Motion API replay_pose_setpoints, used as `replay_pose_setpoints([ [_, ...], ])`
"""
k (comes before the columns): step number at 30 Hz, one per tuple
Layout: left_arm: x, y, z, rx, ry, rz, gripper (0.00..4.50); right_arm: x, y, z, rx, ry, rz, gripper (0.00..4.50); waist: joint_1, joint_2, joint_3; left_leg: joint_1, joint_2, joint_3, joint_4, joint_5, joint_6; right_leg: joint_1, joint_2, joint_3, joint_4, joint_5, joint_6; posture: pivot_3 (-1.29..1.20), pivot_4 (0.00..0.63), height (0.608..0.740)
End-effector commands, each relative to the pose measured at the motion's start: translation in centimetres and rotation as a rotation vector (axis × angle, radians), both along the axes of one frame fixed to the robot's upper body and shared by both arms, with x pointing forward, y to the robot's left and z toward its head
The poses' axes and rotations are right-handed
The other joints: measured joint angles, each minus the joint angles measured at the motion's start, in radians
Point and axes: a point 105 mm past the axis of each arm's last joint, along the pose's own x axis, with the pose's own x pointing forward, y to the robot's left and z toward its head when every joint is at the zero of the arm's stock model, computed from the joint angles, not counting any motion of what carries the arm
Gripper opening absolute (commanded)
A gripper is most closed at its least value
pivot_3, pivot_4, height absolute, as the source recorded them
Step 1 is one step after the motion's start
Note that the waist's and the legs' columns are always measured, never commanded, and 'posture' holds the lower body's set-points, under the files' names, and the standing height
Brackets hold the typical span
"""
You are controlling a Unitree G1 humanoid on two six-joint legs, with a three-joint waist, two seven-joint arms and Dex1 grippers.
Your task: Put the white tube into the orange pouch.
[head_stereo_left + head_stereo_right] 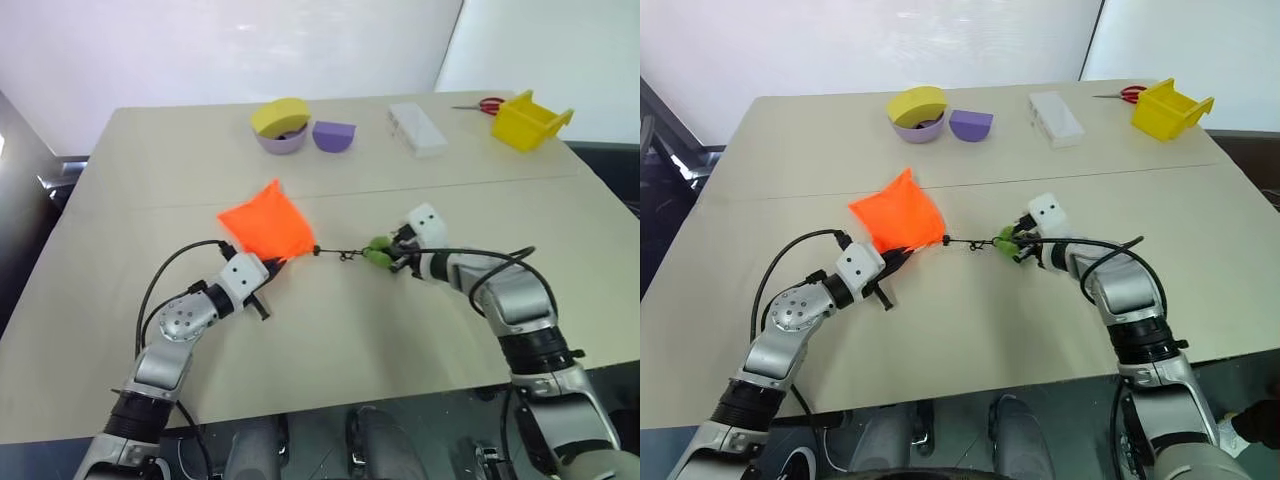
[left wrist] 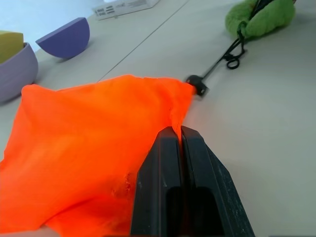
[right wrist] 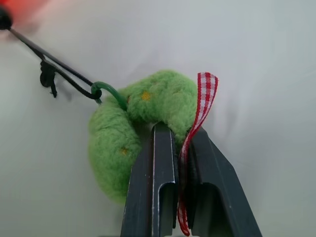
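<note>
Left gripper point(image 1: 272, 265) clamped bright orange fabric pouch point(image 1: 266, 221) corner; right gripper point(image 1: 393, 254) pinched green plush cord-end point(image 1: 378, 252) beside pouch. Pouch cinched; next likely needs mouth opened.

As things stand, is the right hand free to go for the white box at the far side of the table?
Probably not yet: the right hand is shut on the green plush charm of the orange pouch, and the white box lies well beyond it.
</note>
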Motion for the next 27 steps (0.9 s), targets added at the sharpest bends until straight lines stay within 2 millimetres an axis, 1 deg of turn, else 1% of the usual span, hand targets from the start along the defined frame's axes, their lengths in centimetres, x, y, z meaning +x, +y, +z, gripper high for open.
replay_pose_setpoints([
  [1, 0.1, 0.0, 0.9, -0.012, -0.024, -0.008, 0.00, 0.0, -0.8, 0.4, -0.001, -0.017, -0.028, 0.07, 0.000, 0.000, 0.000, 0.000, 0.000, 0.000, 0.000, 0.000, 0.000, 0.000, 0.000, 0.000, 0.000, 0.000, 0.000, 0.00, 0.150, 0.740],
  [5, 0.4, 0.2, 0.9, -0.029, -0.010, -0.001, 0.00, 0.0, -0.8, 0.3, -0.007, -0.021, -0.029, 0.07, 0.001, 0.000, 0.000, 0.000, 0.000, 0.000, 0.000, 0.000, 0.000, 0.000, 0.000, 0.000, 0.000, 0.001, 0.002, 0.00, 0.150, 0.740],
  [9, 0.4, 0.1, 1.0, -0.017, -0.024, -0.007, 0.00, 0.1, -1.3, 0.3, -0.014, -0.030, -0.045, 0.07, 0.001, 0.000, 0.000, 0.000, 0.000, 0.000, 0.000, 0.000, 0.000, 0.000, 0.000, 0.000, 0.000, 0.001, 0.002, 0.00, 0.150, 0.740],
  [11, 0.3, 0.0, 0.8, -0.058, 0.022, -0.026, 0.00, 0.0, -1.2, 0.3, -0.015, -0.029, -0.044, 0.07, 0.001, 0.000, 0.000, 0.000, 0.000, 0.000, 0.000, 0.000, 0.000, 0.000, 0.000, 0.000, 0.000, 0.001, 0.002, 0.00, 0.150, 0.740],
  [14, 0.0, -0.1, 1.1, -0.066, 0.016, -0.058, 0.87, -0.1, -0.9, 0.1, -0.015, -0.025, -0.030, 0.00, 0.002, 0.000, 0.000, 0.000, 0.000, 0.000, 0.000, 0.000, 0.000, 0.000, 0.000, 0.000, 0.000, 0.001, 0.002, 0.00, 0.150, 0.740],
  [16, -0.5, -0.1, 1.3, -0.087, 0.050, -0.094, 1.86, -0.1, -0.7, 0.1, -0.015, -0.026, -0.023, 0.00, 0.001, 0.000, 0.000, 0.000, 0.000, 0.000, 0.000, 0.000, 0.000, 0.000, 0.000, 0.000, 0.000, 0.001, 0.002, 0.00, 0.150, 0.740],
  [17, -0.8, -0.1, 1.6, -0.085, 0.047, -0.123, 2.50, -0.1, -0.6, 0.1, -0.010, -0.026, -0.021, 0.00, 0.001, 0.000, 0.000, 0.000, 0.000, 0.000, 0.000, 0.000, 0.000, 0.000, 0.000, 0.000, 0.000, 0.001, 0.002, 0.00, 0.150, 0.740],
  [18, -0.9, 0.1, 2.0, -0.084, 0.042, -0.137, 2.81, 0.0, -0.4, 0.1, -0.009, -0.027, -0.018, 0.00, 0.000, 0.000, 0.000, 0.000, 0.000, 0.000, 0.000, 0.000, 0.000, 0.000, 0.000, 0.000, 0.000, 0.001, 0.002, 0.00, 0.150, 0.740],
  [20, -0.9, 0.3, 2.9, -0.125, 0.052, -0.166, 2.81, 0.0, -0.4, 0.2, -0.013, -0.032, -0.015, 0.00, 0.001, 0.000, 0.000, 0.000, 0.000, 0.000, 0.000, 0.000, 0.000, 0.000, 0.000, 0.000, 0.000, 0.001, 0.002, 0.00, 0.150, 0.740],
  [22, -1.0, 0.0, 4.1, -0.154, 0.051, -0.217, 2.81, 0.0, -0.3, 0.2, -0.019, -0.036, -0.013, 0.00, 0.001, 0.000, 0.000, 0.000, 0.000, 0.000, 0.000, 0.000, 0.000, 0.000, 0.000, 0.000, 0.000, 0.001, 0.002, 0.00, 0.150, 0.740],
  [25, -1.0, -1.1, 5.9, -0.156, 0.022, -0.316, 2.81, 0.2, -0.3, 0.2, -0.020, -0.040, -0.015, 0.00, 0.002, 0.000, 0.000, 0.000, 0.000, 0.000, 0.001, 0.000, 0.000, 0.001, 0.000, 0.000, 0.000, 0.001, 0.001, 0.00, 0.150, 0.740],
  [27, -0.8, -1.7, 6.8, -0.169, 0.029, -0.370, 2.81, 0.2, -0.2, 0.2, -0.018, -0.040, -0.013, 0.00, 0.001, 0.000, 0.000, 0.000, 0.000, 0.000, 0.002, 0.001, 0.001, 0.001, 0.000, 0.000, 0.000, 0.001, 0.001, 0.00, 0.150, 0.740],
])
